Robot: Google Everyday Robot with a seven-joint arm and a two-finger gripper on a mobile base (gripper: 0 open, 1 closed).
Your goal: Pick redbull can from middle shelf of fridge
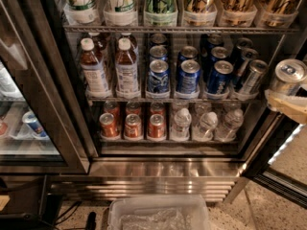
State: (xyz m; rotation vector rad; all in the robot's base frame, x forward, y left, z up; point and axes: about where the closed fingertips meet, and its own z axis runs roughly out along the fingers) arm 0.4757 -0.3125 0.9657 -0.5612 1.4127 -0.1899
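Note:
My gripper (286, 98), pale cream, is at the right edge of the camera view. It is shut on the redbull can (288, 76), a slim silver can with a shiny top. It holds the can upright outside the fridge (163, 169), to the right of the middle shelf (163, 99). Three more slim silver-and-blue cans (251, 76) stand at the right end of that shelf. The rest of the arm is out of view.
The middle shelf also holds brown drink bottles (93, 68) and wide blue cans (188, 75). Tall colourful cans (160, 4) stand above; red cans (133, 125) and clear bottles (206, 123) stand below. A second cooler (24, 123) is at the left. A clear plastic bin (158, 213) is on the floor.

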